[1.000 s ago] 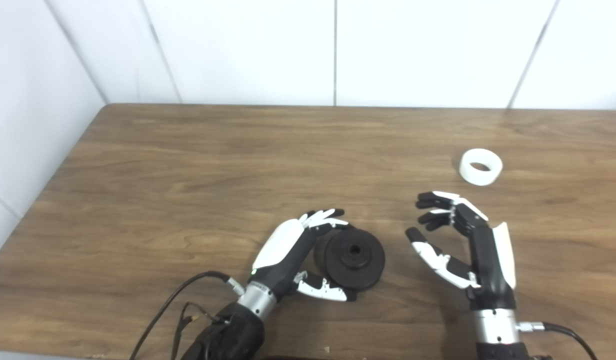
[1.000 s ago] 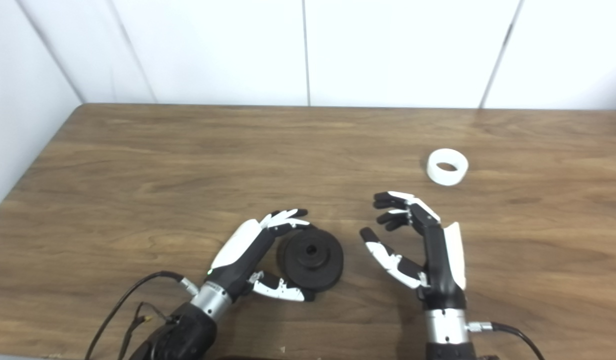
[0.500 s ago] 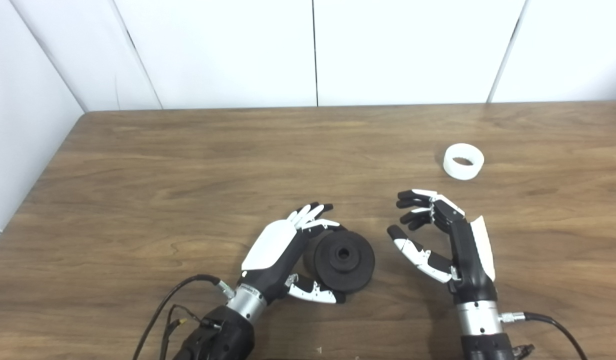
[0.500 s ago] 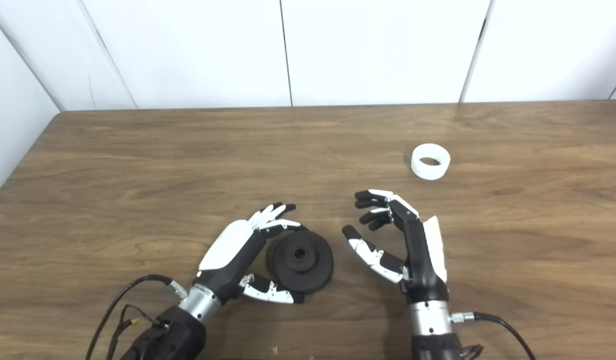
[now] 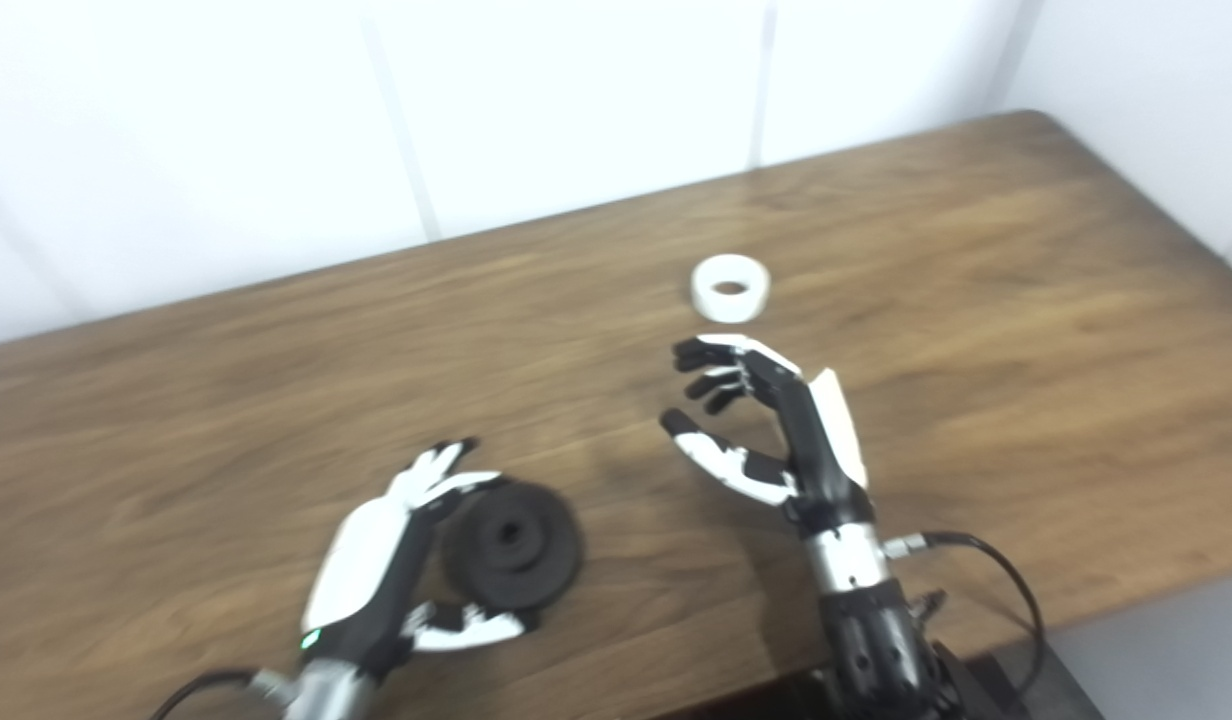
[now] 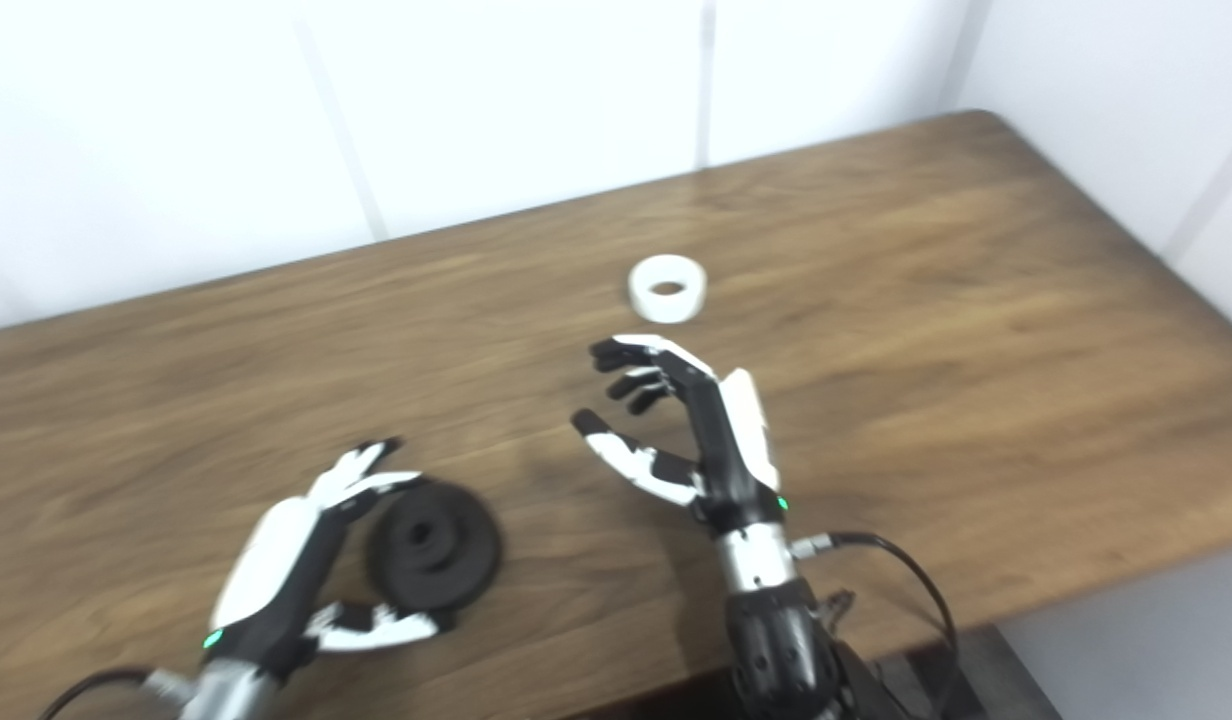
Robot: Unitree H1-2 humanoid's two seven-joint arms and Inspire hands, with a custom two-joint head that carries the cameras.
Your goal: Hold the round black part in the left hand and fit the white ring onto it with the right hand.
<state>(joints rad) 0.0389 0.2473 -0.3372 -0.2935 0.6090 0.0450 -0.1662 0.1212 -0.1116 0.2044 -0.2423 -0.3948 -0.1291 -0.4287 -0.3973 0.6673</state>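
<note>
The round black part [image 5: 511,545] rests on the wooden table [image 5: 976,330] at the front left, its hub facing up. My left hand [image 5: 376,570] is cupped around it, fingers along its far-left rim and thumb in front, spread and not clamped. The white ring [image 5: 732,288] lies flat further back, and it also shows in the right eye view [image 6: 667,288]. My right hand [image 5: 766,430] is open and empty, fingers curled and thumb out, just in front of the ring and apart from it.
The table's right edge and back right corner [image 5: 1206,560] are in view, with grey floor beyond. A black cable [image 5: 986,560] loops off my right wrist. White wall panels [image 5: 576,110] stand behind the table.
The whole picture has swung, so the camera has turned to the right and blurred. Both hands keep much the same pose. The ring and black part lie where they were.
</note>
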